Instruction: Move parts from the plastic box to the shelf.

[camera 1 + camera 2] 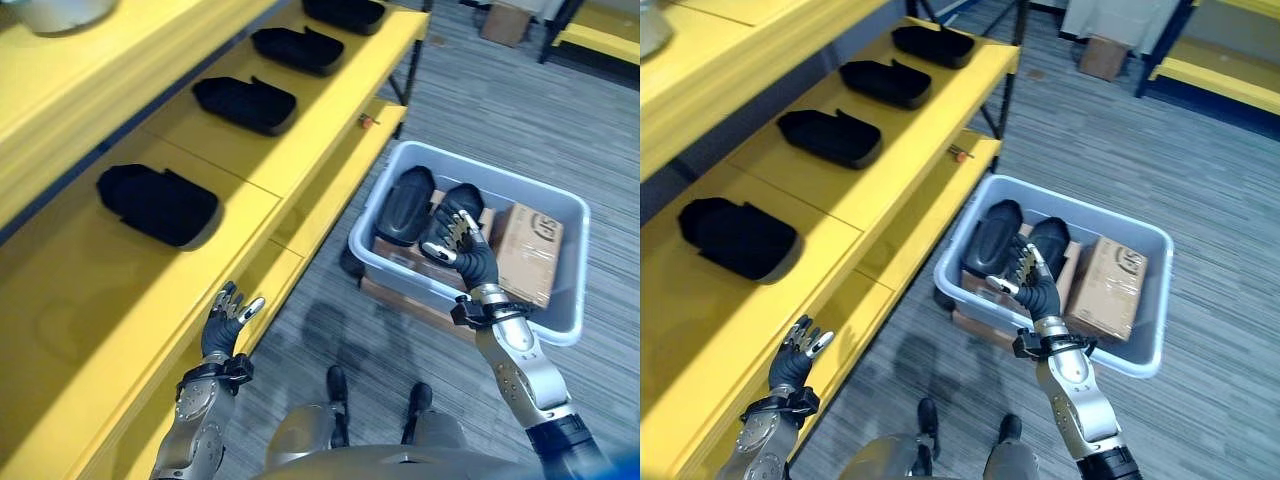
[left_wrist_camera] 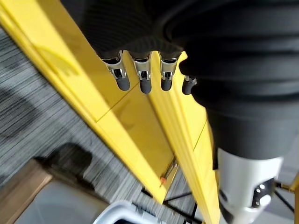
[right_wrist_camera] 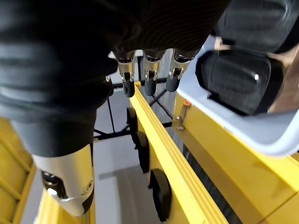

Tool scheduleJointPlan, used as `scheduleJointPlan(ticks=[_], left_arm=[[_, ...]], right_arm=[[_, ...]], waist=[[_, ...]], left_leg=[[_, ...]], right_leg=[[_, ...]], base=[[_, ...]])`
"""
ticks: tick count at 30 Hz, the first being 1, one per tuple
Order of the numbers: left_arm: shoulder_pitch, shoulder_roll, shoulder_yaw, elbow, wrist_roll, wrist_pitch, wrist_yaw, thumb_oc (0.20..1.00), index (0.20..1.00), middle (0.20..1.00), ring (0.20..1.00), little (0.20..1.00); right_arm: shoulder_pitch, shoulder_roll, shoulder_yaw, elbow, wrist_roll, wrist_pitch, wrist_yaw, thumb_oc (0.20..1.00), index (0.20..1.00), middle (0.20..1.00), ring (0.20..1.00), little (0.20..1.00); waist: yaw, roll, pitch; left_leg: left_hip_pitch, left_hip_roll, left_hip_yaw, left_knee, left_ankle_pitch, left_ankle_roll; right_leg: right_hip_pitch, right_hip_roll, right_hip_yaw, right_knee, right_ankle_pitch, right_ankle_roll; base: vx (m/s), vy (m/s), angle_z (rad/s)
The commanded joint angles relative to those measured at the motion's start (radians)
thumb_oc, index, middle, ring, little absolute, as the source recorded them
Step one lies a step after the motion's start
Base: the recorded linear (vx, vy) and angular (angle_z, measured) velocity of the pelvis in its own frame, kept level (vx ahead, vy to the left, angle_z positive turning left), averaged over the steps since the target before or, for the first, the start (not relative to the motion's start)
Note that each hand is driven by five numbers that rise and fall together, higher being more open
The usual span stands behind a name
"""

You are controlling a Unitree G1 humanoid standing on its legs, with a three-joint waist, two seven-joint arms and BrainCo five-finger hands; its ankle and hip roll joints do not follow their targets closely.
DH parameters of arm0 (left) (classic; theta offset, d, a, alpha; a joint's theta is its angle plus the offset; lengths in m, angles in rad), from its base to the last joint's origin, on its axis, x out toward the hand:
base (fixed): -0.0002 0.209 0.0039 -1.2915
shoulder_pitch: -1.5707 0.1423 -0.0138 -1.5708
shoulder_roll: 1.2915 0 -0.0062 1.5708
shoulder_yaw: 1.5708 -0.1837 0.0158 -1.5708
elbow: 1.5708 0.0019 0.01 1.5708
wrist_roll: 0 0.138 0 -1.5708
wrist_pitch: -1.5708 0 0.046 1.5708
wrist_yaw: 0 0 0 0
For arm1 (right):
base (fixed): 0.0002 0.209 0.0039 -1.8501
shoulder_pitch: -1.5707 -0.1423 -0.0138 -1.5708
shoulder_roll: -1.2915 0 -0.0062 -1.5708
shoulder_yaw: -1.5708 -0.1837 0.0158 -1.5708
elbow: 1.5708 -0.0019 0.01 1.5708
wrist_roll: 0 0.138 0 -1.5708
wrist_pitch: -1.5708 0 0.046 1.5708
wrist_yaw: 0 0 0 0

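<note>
The right hand [image 1: 1033, 281], fingers loosely spread and empty, hovers over two black parts [image 1: 992, 237] in the grey plastic box [image 1: 1145, 352]. It should descend squarely and wrap one part before lifting toward the yellow shelf [image 1: 120, 290]. The left hand [image 1: 226, 322] waits relaxed and empty beside the shelf edge.

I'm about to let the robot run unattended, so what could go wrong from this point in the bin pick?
1. The right hand hovers open over two black parts lying close together in the plastic box; its fingers might catch both or slip off one.
2. A cardboard box crowds the bin, so a lifted part may snag on it.
3. The left hand sits near the yellow shelf edge and could bump it.
</note>
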Motion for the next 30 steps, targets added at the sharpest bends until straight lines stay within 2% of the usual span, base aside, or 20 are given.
scheduleJointPlan(ticks=[1,2,5,7,9,10,11,12,13,14,15,16,18,19,20,21,23,24,26,30], left_arm=[[0.018,0.011,0.017,-0.085,0.001,-0.032,-0.018,1.000,1.000,1.000,1.000,1.000],[0.018,0.011,0.017,-0.085,0.001,-0.032,-0.018,1.000,1.000,1.000,1.000,1.000],[0.011,0.000,0.009,-0.080,0.007,-0.024,-0.018,1.000,1.000,1.000,1.000,1.000],[0.011,-0.002,0.008,-0.075,0.008,-0.024,-0.022,1.000,1.000,1.000,1.000,1.000],[-0.008,-0.016,-0.016,-0.055,0.014,-0.020,-0.029,1.000,1.000,1.000,1.000,1.000],[-0.013,-0.018,-0.021,-0.052,0.014,-0.020,-0.031,1.000,1.000,1.000,1.000,1.000],[-0.018,-0.020,-0.023,-0.052,0.015,-0.021,-0.032,1.000,1.000,1.000,1.000,1.000],[-0.025,-0.023,-0.024,-0.055,0.014,-0.026,-0.036,1.000,1.000,1.000,1.000,1.000],[-0.038,-0.025,-0.034,-0.056,0.012,-0.030,-0.031,1.000,1.000,1.000,1.000,1.000],[-0.032,-0.025,-0.029,-0.059,0.008,-0.026,-0.032,1.000,1.000,1.000,1.000,1.000],[-0.031,-0.024,-0.028,-0.060,0.007,-0.028,-0.025,1.000,1.000,1.000,1.000,1.000],[-0.030,-0.022,-0.030,-0.057,0.018,-0.032,-0.012,1.000,1.000,1.000,1.000,1.000],[-0.027,-0.024,-0.029,-0.048,0.023,-0.035,-0.011,1.000,1.000,1.000,1.000,1.000],[-0.025,-0.029,-0.029,-0.043,0.029,-0.038,-0.011,1.000,1.000,1.000,1.000,1.000],[-0.026,-0.030,-0.030,-0.042,0.029,-0.038,-0.011,1.000,1.000,1.000,1.000,1.000],[-0.006,-0.040,-0.022,-0.036,0.029,-0.041,-0.026,1.000,1.000,1.000,1.000,1.000],[-0.001,-0.042,-0.025,-0.045,0.018,-0.044,-0.041,1.000,1.000,1.000,1.000,1.000],[0.000,-0.032,-0.026,-0.046,0.019,-0.044,-0.044,1.000,1.000,1.000,1.000,1.000],[-0.015,0.011,-0.022,-0.040,0.022,-0.046,-0.036,1.000,1.000,1.000,1.000,1.000],[-0.031,0.051,-0.024,-0.055,0.030,-0.045,-0.026,1.000,1.000,1.000,1.000,1.000]], right_arm=[[-0.017,-0.023,-0.060,-0.054,0.006,-0.036,0.008,1.000,1.000,1.000,1.000,1.000],[-0.017,-0.023,-0.060,-0.054,0.006,-0.036,0.008,1.000,1.000,1.000,1.000,1.000],[0.028,-0.031,-0.115,-0.071,0.003,-0.039,-0.006,1.000,1.000,1.000,1.000,1.000],[0.036,-0.035,-0.121,-0.075,0.001,-0.038,-0.006,1.000,1.000,1.000,1.000,1.000],[0.088,-0.039,-0.180,-0.093,-0.005,-0.056,-0.021,1.000,1.000,1.000,1.000,1.000],[0.096,-0.041,-0.191,-0.096,-0.007,-0.059,-0.024,1.000,1.000,1.000,1.000,1.000],[0.099,-0.043,-0.197,-0.098,-0.006,-0.064,-0.026,1.000,1.000,1.000,1.000,1.000],[0.099,-0.050,-0.198,-0.096,0.003,-0.071,-0.027,1.000,1.000,1.000,1.000,1.000],[0.101,-0.064,-0.196,-0.101,0.002,-0.079,-0.027,1.000,1.000,1.000,1.000,1.000],[0.109,-0.060,-0.205,-0.102,0.006,-0.078,-0.034,1.000,1.000,1.000,1.000,1.000],[0.105,-0.058,-0.201,-0.096,0.003,-0.081,-0.041,1.000,1.000,1.000,1.000,1.000],[0.094,-0.060,-0.185,-0.079,-0.015,-0.083,-0.050,1.000,1.000,1.000,1.000,1.000],[0.087,-0.068,-0.183,-0.073,-0.020,-0.079,-0.054,1.000,1.000,1.000,1.000,1.000],[0.083,-0.070,-0.179,-0.069,-0.027,-0.078,-0.053,1.000,1.000,1.000,1.000,1.000],[0.083,-0.070,-0.179,-0.069,-0.027,-0.078,-0.053,1.000,1.000,1.000,1.000,1.000],[0.086,-0.067,-0.163,-0.058,-0.026,-0.067,-0.027,1.000,1.000,1.000,1.000,1.000],[0.104,-0.058,-0.167,-0.067,-0.038,-0.059,-0.013,1.000,1.000,1.000,1.000,1.000],[0.104,-0.051,-0.167,-0.069,-0.033,-0.057,-0.010,1.000,1.000,1.000,1.000,1.000],[0.099,-0.031,-0.152,-0.072,-0.032,-0.048,-0.004,1.000,1.000,1.000,1.000,1.000],[0.102,-0.033,-0.142,-0.086,-0.021,-0.043,0.004,1.000,1.000,1.000,1.000,1.000]], waist=[[0.020,0.000,-0.021],[0.019,-0.002,-0.023],[-0.014,0.018,-0.038],[-0.019,0.022,-0.040],[-0.048,0.035,-0.040],[-0.054,0.038,-0.039],[-0.060,0.039,-0.037],[-0.062,0.033,-0.014],[-0.040,0.011,0.036],[-0.039,0.003,0.032],[-0.032,0.003,0.028],[-0.014,0.012,0.029],[-0.012,0.031,0.021],[-0.009,0.041,0.018],[-0.005,0.041,0.020],[0.003,0.054,0.006],[0.002,0.055,-0.001],[-0.003,0.053,0.001],[-0.013,0.032,0.013],[-0.035,0.016,0.025]], left_leg=[[0.080,0.019,-0.138,0.015,-0.092,-0.040],[0.076,0.017,-0.138,0.014,-0.088,-0.039],[0.112,0.064,-0.136,-0.019,-0.070,-0.074],[0.112,0.070,-0.137,-0.018,-0.069,-0.080],[0.110,0.110,-0.148,0.018,-0.060,-0.114],[0.107,0.116,-0.153,0.038,-0.058,-0.118],[0.092,0.124,-0.158,0.087,-0.051,-0.125],[0.011,0.133,-0.174,0.313,-0.006,-0.146],[-0.096,0.100,-0.244,0.448,0.050,-0.149],[-0.108,0.157,-0.235,0.330,0.032,-0.139],[-0.104,0.191,-0.244,0.212,0.053,-0.139],[-0.114,0.245,-0.309,0.035,0.166,-0.164],[-0.125,0.257,-0.340,-0.072,0.213,-0.196],[-0.122,0.259,-0.338,-0.072,0.224,-0.213],[-0.118,0.260,-0.334,-0.073,0.223,-0.213],[-0.063,0.263,-0.314,-0.068,0.170,-0.204],[-0.043,0.255,-0.256,-0.036,0.139,-0.200],[-0.039,0.243,-0.246,-0.025,0.117,-0.187],[-0.044,0.214,-0.171,0.021,0.066,-0.164],[-0.085,0.191,-0.147,0.066,0.037,-0.154]], right_leg=[[-0.055,0.046,0.045,-0.082,0.112,0.016],[-0.059,0.044,0.046,-0.082,0.114,0.015],[-0.042,0.081,0.050,-0.061,0.068,-0.007],[-0.041,0.084,0.048,-0.057,0.060,-0.011],[-0.023,0.116,0.049,-0.043,0.013,-0.040],[-0.019,0.124,0.056,-0.037,0.001,-0.048],[-0.018,0.132,0.057,-0.029,-0.011,-0.059],[-0.007,0.146,0.068,-0.016,-0.032,-0.090],[0.015,0.146,0.067,-0.015,-0.045,-0.110],[0.032,0.141,0.070,-0.021,-0.055,-0.095],[0.037,0.140,0.081,-0.025,-0.060,-0.084],[0.039,0.139,0.109,-0.021,-0.073,-0.070],[0.049,0.141,0.135,-0.036,-0.076,-0.055],[0.061,0.140,0.153,-0.043,-0.075,-0.046],[0.062,0.140,0.157,-0.043,-0.075,-0.046],[0.068,0.140,0.201,-0.046,-0.077,-0.042],[0.082,0.110,0.211,-0.054,-0.064,-0.030],[0.079,0.095,0.223,-0.058,-0.053,-0.016],[0.041,0.039,0.262,-0.070,-0.007,0.020],[0.002,0.009,0.263,-0.087,0.018,0.032]], base=[[0.09,-0.109,-0.62],[0.12,-0.140,-0.38],[0.18,-0.224,-0.10],[0.09,-0.137,0.04],[0.18,-0.290,0.23],[0.14,-0.269,0.47],[0.07,-0.263,0.43],[0.03,-0.359,0.33],[0.13,-0.283,0.25],[0.20,-0.073,0.00],[0.32,0.191,-0.42],[0.25,0.237,-0.70],[0.23,0.229,-0.66],[0.16,0.155,-0.67],[0.20,0.279,-0.81],[0.20,0.299,-1.01],[0.25,0.358,-1.45],[0.16,0.375,-1.27],[0.06,0.396,-1.01],[0.00,0.140,-0.26]])
